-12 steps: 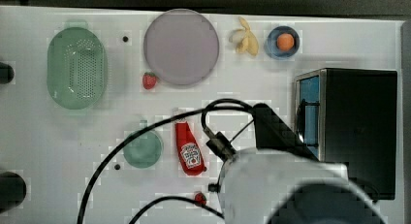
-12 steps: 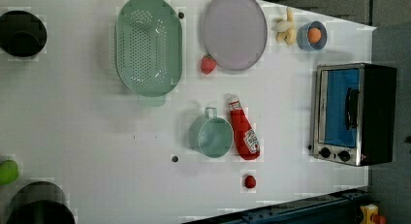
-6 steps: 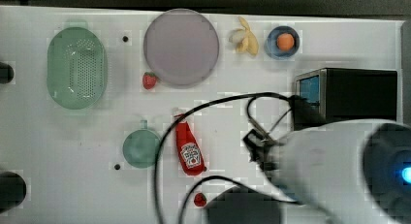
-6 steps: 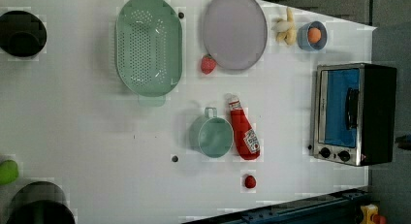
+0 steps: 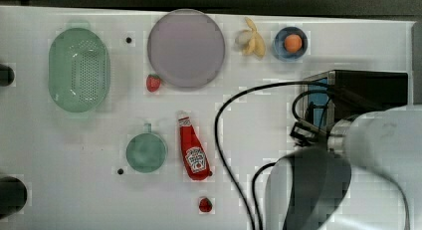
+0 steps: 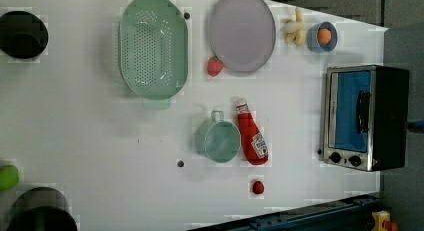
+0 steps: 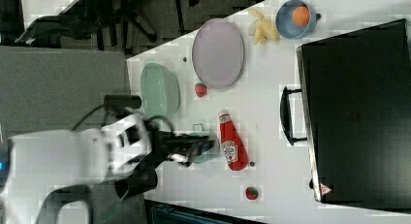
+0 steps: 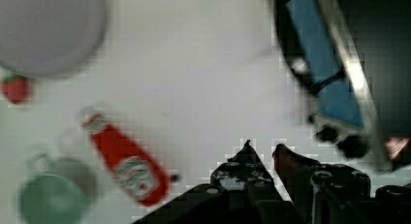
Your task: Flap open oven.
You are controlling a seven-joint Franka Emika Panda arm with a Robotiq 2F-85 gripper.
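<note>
Light: bright, even on the white desk (image 6: 75, 141)
Shadows: soft, faint
Blur: wrist view smeared; blocky elsewhere

Hidden, cropped and blurred parts of the scene

In the top view, the arm (image 5: 343, 175) covers most of the oven (image 5: 370, 88), leaving its black top and a sliver of blue glass at about 3 o'clock; dark round objects (image 5: 10, 195) at 9 and 8 o'clock are cut by the edge. In the left view, a green object (image 6: 7, 177) at 8 o'clock is cropped and too small to identify. In the wrist view, the oven's knobs (image 8: 339, 140) and the ketchup bottle (image 8: 127, 161) are blurred, and the gripper (image 8: 261, 153) is cut off at 6 o'clock, its fingertips apparently close together with a narrow gap.
</note>
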